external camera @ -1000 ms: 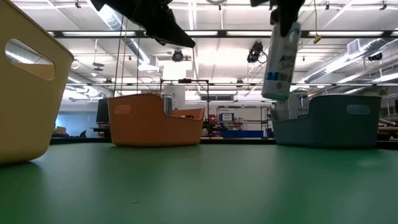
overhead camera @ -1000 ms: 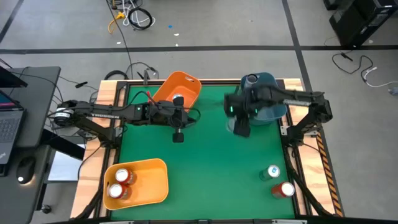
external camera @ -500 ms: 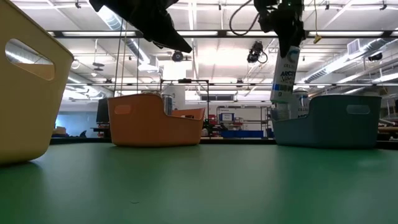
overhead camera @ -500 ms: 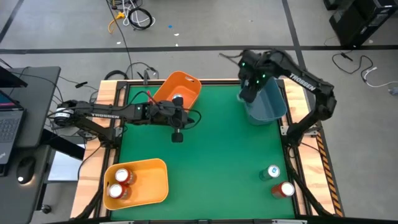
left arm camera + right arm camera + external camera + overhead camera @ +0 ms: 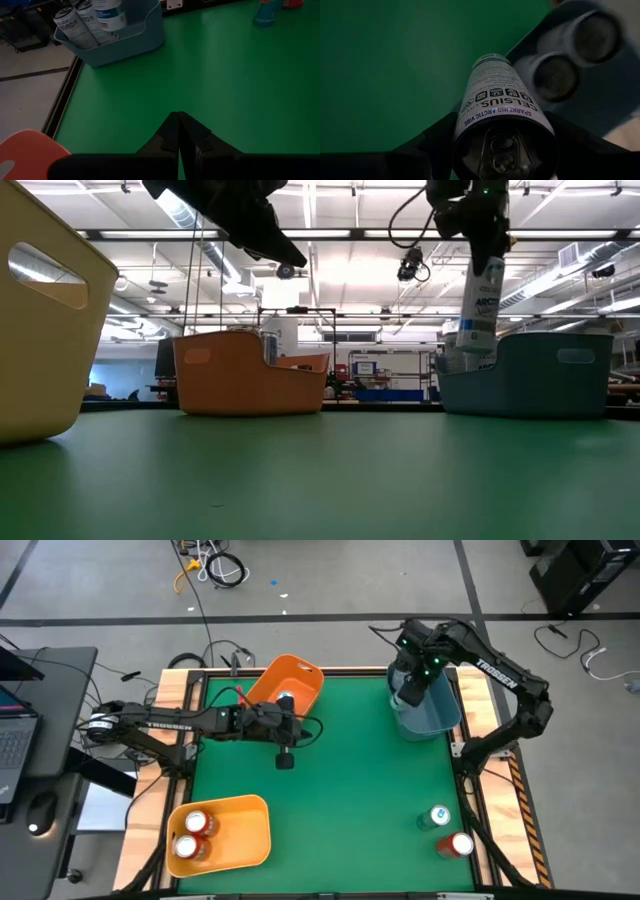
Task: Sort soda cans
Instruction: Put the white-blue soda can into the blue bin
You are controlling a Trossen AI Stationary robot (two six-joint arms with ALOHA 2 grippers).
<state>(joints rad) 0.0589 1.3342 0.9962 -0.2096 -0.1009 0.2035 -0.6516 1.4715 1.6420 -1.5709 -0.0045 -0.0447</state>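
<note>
High view: green surface (image 5: 340,790) with three bins. Right claw (image 5: 410,692) at about 1 o'clock, over the blue-grey bin (image 5: 440,715), gripping a white-and-light-blue can (image 5: 412,695). Left claw (image 5: 286,758) near centre at about 11 o'clock, beside the orange bin (image 5: 295,680), which contains one can (image 5: 287,700). Yellow bin (image 5: 245,830) at 7 o'clock holds two red-orange cans (image 5: 190,835), silvery tops up. Loose items at 5 o'clock: one light-blue can (image 5: 438,815) and one red-orange can (image 5: 458,844), both standing upright, close together.

Low view: held can (image 5: 480,305) hangs above the blue-grey bin (image 5: 540,375), long axis near vertical, slightly tilted, lower end at the bin's rim. White body, blue lettering.

Left wrist view: left claw (image 5: 178,132) pressed fully together, holding nothing. Blue-grey bin (image 5: 135,40) carries two cans (image 5: 80,22) leaning aslant, grey-white with dark print, plus the held can (image 5: 110,12) above them.

Right wrist view: right claw (image 5: 502,145) clamped on the can (image 5: 497,100), fingers either side; pull-tab top toward the camera, base pointing away toward the bin (image 5: 600,95). Two silvery can tops (image 5: 555,75) show inside.
</note>
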